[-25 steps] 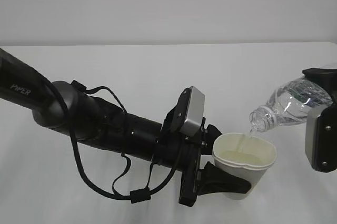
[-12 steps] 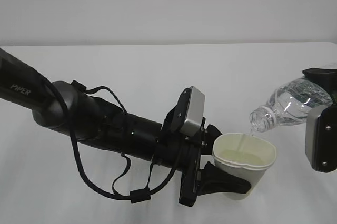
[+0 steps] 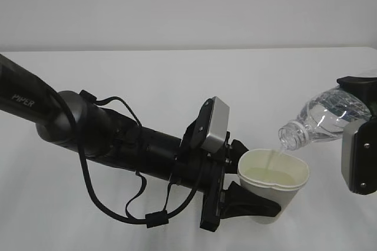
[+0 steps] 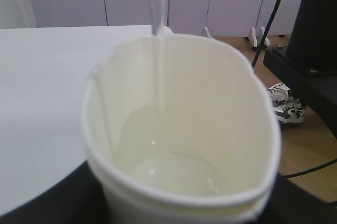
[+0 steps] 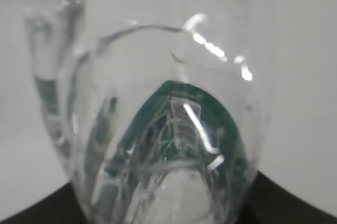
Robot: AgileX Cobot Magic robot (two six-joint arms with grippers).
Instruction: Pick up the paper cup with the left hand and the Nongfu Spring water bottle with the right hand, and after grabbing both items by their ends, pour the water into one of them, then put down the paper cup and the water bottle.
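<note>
Paper cup (image 3: 273,183) sits at about 5 o'clock in the exterior view, and we see the left hand (image 3: 250,195) clasping its lower wall with 2 black fingers, leaving the mouth free to receive; the cup looks clear of the white table (image 3: 177,80). At 3 o'clock the right hand (image 3: 359,145) grips the Nongfu Spring water bottle (image 3: 321,121) by its base end, tilting the neck down toward 8 o'clock, just above the rim, so that the water (image 3: 272,155) falls inside. From the left wrist, we look into the cup (image 4: 179,129), squeezed slightly oval by the grip, with a thin stream (image 4: 156,3) dropping from 12 o'clock into a shallow pool. From the right wrist, the bottle (image 5: 152,103) fills the frame, its green label (image 5: 179,129) central, pinched at the lower edge; we judge the pouring under way.
</note>
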